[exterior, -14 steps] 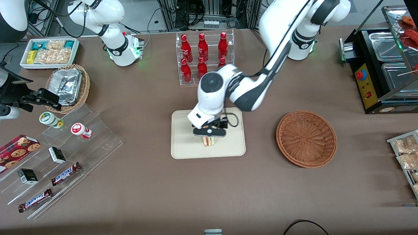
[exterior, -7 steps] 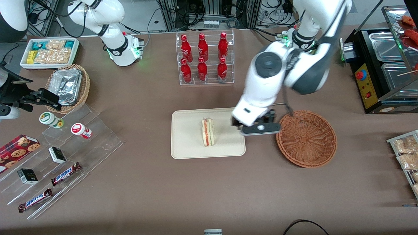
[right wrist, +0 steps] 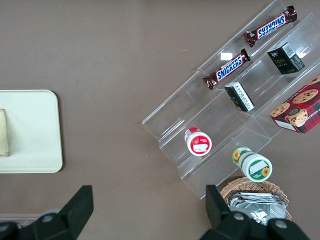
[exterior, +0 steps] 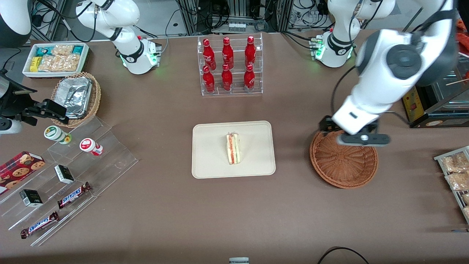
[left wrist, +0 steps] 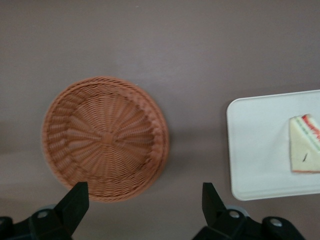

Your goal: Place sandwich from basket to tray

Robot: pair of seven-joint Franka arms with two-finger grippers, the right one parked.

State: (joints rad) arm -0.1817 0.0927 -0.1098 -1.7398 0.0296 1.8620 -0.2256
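We see the bench (exterior: pixel 154 205) from high in front. The left wrist camera looks straight down past its pincer (left wrist: pixel 142 210), sharing the basket (exterior: pixel 343 157) and tray (exterior: pixel 212 154).

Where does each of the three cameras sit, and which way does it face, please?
Front view: high up, facing both arms; gripper open above basket.
Left wrist view: on the working arm, looking down at basket, tray, sandwich; fingertips show.
Right wrist view: on the parked arm, looking down at snack shelves; shares tray with the others.
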